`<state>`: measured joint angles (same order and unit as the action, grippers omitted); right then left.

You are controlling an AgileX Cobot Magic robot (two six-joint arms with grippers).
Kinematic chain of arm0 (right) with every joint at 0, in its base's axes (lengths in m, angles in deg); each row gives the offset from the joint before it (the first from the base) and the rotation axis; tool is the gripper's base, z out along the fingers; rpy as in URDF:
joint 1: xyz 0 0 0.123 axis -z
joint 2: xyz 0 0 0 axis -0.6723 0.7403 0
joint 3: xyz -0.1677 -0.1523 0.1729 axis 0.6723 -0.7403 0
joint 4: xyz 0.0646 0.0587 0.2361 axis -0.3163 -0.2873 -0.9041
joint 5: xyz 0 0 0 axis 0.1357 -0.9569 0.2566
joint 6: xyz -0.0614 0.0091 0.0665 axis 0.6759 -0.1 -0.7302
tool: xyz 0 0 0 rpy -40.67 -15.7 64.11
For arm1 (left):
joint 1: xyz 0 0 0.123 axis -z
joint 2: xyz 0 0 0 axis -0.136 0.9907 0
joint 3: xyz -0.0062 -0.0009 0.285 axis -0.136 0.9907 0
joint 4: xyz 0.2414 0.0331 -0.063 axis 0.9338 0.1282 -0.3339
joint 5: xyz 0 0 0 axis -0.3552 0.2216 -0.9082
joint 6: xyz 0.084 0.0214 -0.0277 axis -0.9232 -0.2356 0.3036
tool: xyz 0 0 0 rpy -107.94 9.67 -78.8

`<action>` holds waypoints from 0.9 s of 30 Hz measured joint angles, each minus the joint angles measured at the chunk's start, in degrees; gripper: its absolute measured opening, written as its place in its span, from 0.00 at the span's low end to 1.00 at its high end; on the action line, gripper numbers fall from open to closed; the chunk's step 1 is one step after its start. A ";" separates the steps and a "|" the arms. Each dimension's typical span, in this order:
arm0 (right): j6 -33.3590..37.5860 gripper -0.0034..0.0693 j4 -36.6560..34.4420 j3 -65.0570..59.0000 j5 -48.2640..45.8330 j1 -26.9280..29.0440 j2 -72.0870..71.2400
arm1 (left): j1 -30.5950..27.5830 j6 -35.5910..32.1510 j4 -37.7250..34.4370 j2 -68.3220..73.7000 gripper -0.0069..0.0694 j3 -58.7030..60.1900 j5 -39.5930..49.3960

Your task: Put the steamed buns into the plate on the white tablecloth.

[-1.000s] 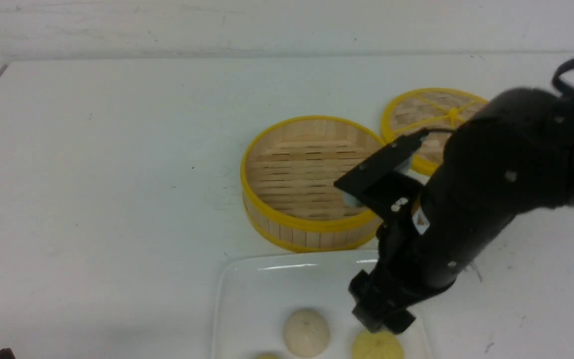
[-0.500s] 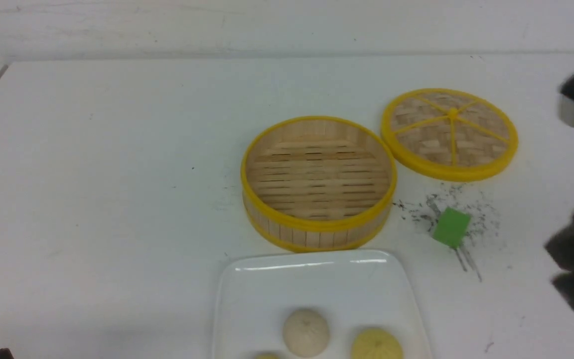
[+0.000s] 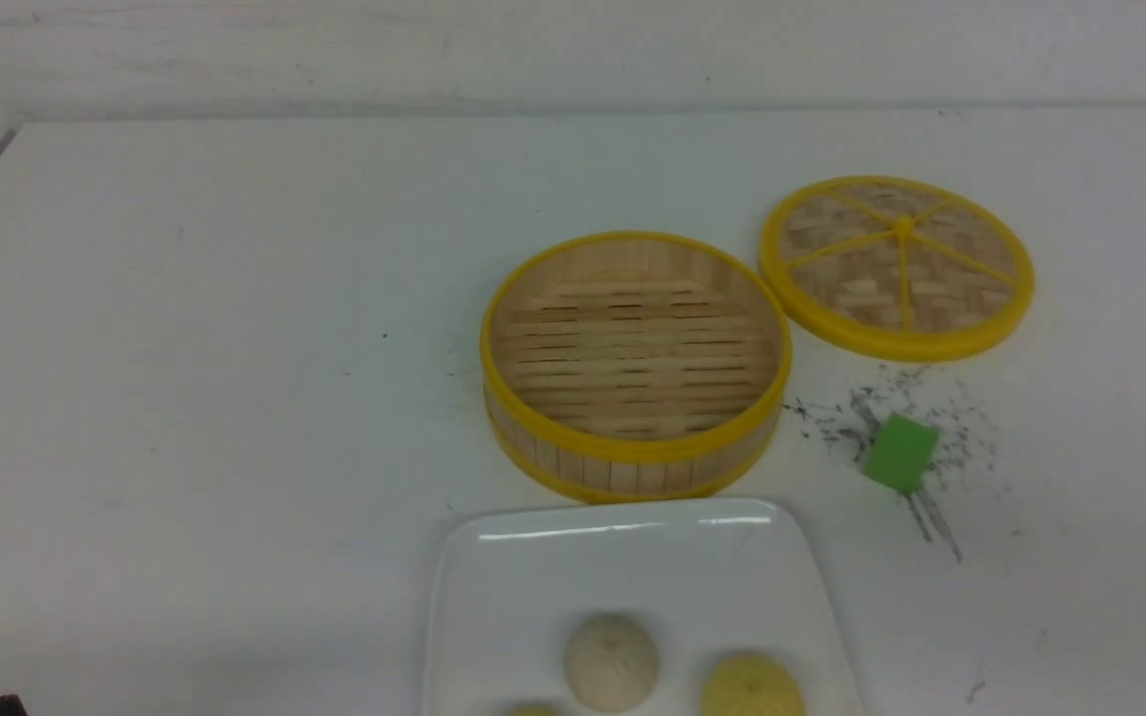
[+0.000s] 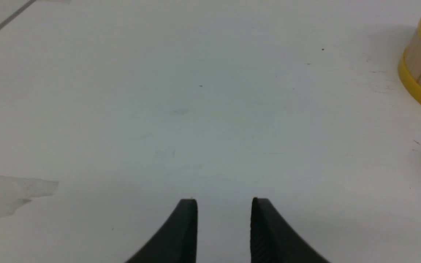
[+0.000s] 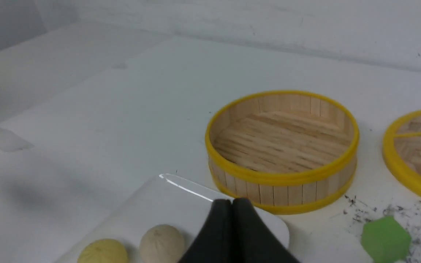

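Left jaws: spread, nothing between them; bare surface (image 4: 210, 109) ahead.
Right jaws: pressed together, holding nothing.
Buns: cream bun (image 5: 162, 243) and yellow bun (image 5: 102, 251) sit apart on the plate (image 5: 166, 204), well below the right jaws.
Steamer basket (image 5: 281, 149): beyond the right jaws, past the plate.
Green block (image 5: 385, 239): below the right jaws, on the side opposite the buns.

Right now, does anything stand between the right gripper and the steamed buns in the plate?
Nothing visible does. The right gripper, shut, has only open air between it and the steamed buns. The green block lies off to the side, near the steamer basket.
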<state>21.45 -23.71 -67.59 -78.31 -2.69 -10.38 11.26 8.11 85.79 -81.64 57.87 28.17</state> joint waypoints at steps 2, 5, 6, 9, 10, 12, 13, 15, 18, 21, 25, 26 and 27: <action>-0.06 0.03 0.17 -0.26 0.39 0.00 -0.07 | 0.00 0.00 0.00 0.00 0.41 0.00 0.00; -0.06 0.04 0.72 -0.31 0.64 0.00 -0.07 | 0.00 0.00 0.00 0.00 0.41 0.00 0.00; -0.06 0.04 0.86 -0.31 0.70 0.00 -0.07 | 0.00 0.00 0.00 0.00 0.41 0.00 0.00; -0.06 0.04 1.11 -0.31 0.83 0.00 -0.07 | 0.00 0.00 0.00 0.00 0.41 0.00 0.00; -0.06 0.04 1.41 -0.31 1.01 0.00 -0.07 | 0.00 0.00 0.00 0.00 0.41 0.00 0.00; -0.06 0.04 2.08 -0.37 1.01 0.00 -0.07 | 0.00 0.00 0.00 0.00 0.41 0.00 0.00; -0.11 0.04 2.67 -0.37 1.01 0.00 -0.07 | 0.00 0.00 0.00 0.00 0.41 0.00 0.00; -0.11 0.04 2.83 -0.37 1.01 0.00 -0.07 | 0.00 0.00 0.00 0.00 0.41 0.00 0.00; -0.12 0.05 2.96 -0.37 1.01 0.00 -0.07 | 0.00 0.00 0.00 0.00 0.41 0.00 0.00; -0.19 0.05 3.09 -0.37 1.07 0.00 -0.07 | 0.00 0.00 0.00 0.00 0.41 0.00 0.00; -0.19 0.05 3.14 -0.37 1.52 0.00 -0.07 | 0.00 0.00 0.00 0.00 0.41 0.00 0.00; -0.19 0.05 3.02 -0.37 1.52 0.00 -0.07 | 0.00 0.00 0.00 0.00 0.41 0.00 0.00; 0.47 0.05 1.89 -0.67 1.57 0.00 -0.38 | 0.00 0.00 0.00 0.00 0.41 0.00 0.00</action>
<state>21.92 -21.82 -68.26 -76.75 -2.69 -10.75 11.26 8.11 85.79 -81.64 57.87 28.17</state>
